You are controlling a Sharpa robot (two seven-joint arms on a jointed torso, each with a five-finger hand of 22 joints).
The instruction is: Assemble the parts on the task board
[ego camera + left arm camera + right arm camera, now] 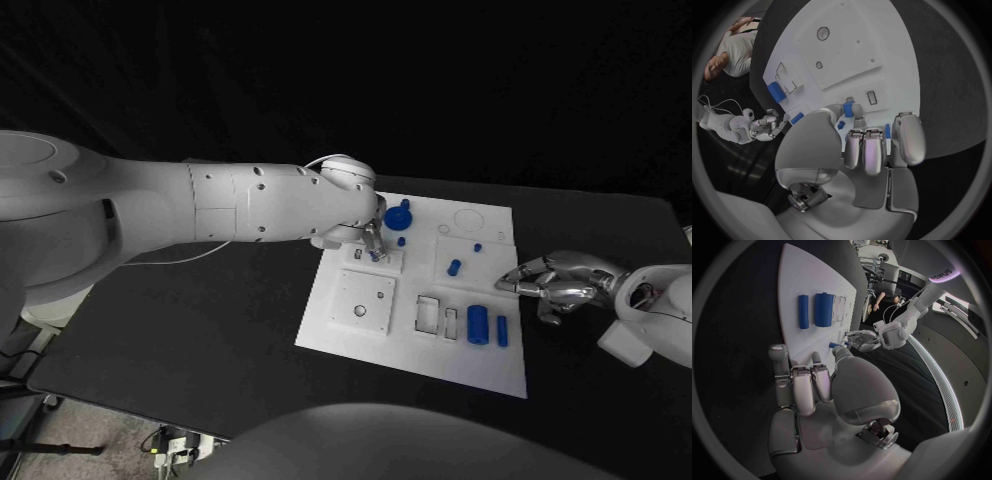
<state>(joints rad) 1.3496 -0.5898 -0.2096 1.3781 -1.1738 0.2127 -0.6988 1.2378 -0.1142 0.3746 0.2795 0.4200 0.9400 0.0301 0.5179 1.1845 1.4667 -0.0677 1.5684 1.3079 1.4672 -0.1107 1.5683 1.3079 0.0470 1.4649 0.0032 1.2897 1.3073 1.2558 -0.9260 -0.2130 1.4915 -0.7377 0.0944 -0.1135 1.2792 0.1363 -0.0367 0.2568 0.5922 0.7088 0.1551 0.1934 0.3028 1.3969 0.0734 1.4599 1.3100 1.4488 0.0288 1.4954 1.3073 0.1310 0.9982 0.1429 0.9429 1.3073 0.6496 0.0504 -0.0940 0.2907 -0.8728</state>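
The left robot hand [364, 232] pinches a small blue peg [848, 108] over the board [490, 375]; lower it straight, gently. The right robot hand [555, 285] rests curled, empty.

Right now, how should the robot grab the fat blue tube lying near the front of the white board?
Probably around its middle, coming straight down from above. The fat blue tube lies flat on the task board, so its round sides are free for fingers to close across. A thinner blue tube lies close beside it, so the fingers need care there. The right hand is nearer.
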